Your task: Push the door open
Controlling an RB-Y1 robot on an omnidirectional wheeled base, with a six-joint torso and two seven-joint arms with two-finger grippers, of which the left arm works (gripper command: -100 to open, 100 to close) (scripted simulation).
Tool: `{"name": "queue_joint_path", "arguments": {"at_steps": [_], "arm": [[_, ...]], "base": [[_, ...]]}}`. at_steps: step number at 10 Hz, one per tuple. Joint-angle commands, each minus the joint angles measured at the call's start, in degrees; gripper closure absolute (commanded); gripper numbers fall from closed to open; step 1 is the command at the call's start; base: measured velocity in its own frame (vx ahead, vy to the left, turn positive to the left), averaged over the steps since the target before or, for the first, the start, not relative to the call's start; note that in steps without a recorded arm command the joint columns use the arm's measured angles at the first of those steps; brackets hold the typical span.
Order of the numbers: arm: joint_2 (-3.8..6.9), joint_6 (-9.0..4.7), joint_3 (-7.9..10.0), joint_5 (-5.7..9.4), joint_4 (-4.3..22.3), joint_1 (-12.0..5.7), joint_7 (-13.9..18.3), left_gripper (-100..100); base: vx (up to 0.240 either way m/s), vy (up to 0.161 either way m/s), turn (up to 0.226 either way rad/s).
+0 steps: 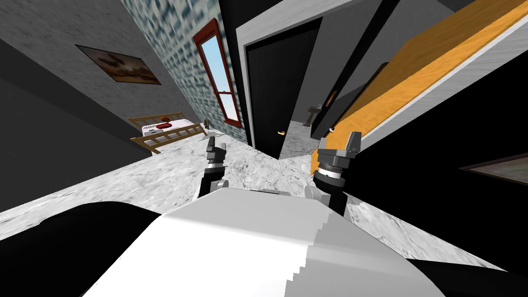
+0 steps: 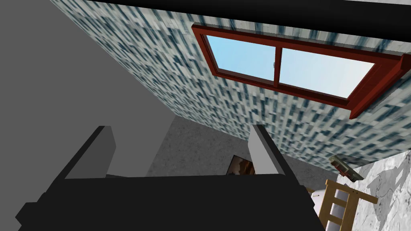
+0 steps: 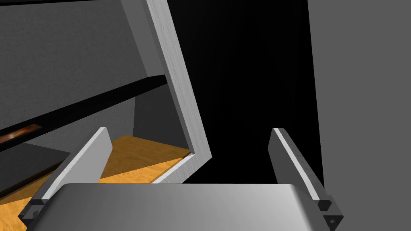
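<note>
Here right gripper [image 1: 339, 140], wide and empty, hovers by the orange door [image 1: 412, 67] near its edge; left gripper [image 1: 217, 146] also wide.

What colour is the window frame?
Dark red; the window frame shows best in the left wrist view.

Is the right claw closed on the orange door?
No, the right claw is open, its fingers wide apart and pressing nothing.

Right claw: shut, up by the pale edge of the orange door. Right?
Not quite. The right claw is open, not shut: the right wrist view shows its fingers standing well apart. It is up by the pale edge of the orange door, as you say.
</note>
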Motion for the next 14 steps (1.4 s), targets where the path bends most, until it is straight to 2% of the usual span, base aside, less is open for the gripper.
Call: {"name": "queue_joint_path", "arguments": {"at_steps": [1, 8, 14], "arm": [[0.56, -0.52, -0.26, 0.05, 2.1, -0.94, -0.1, -100], [2.2, -2.53, -1.24, 0.24, 10.2, -4.53, -0.4, -100], [3.31, -4.53, -2.23, 0.42, 18.3, -8.13, -0.8, -100]], "base": [[0.136, 0.006, -0.047], [0.076, -0.02, -0.045], [0.088, -0.018, -0.048]]}}
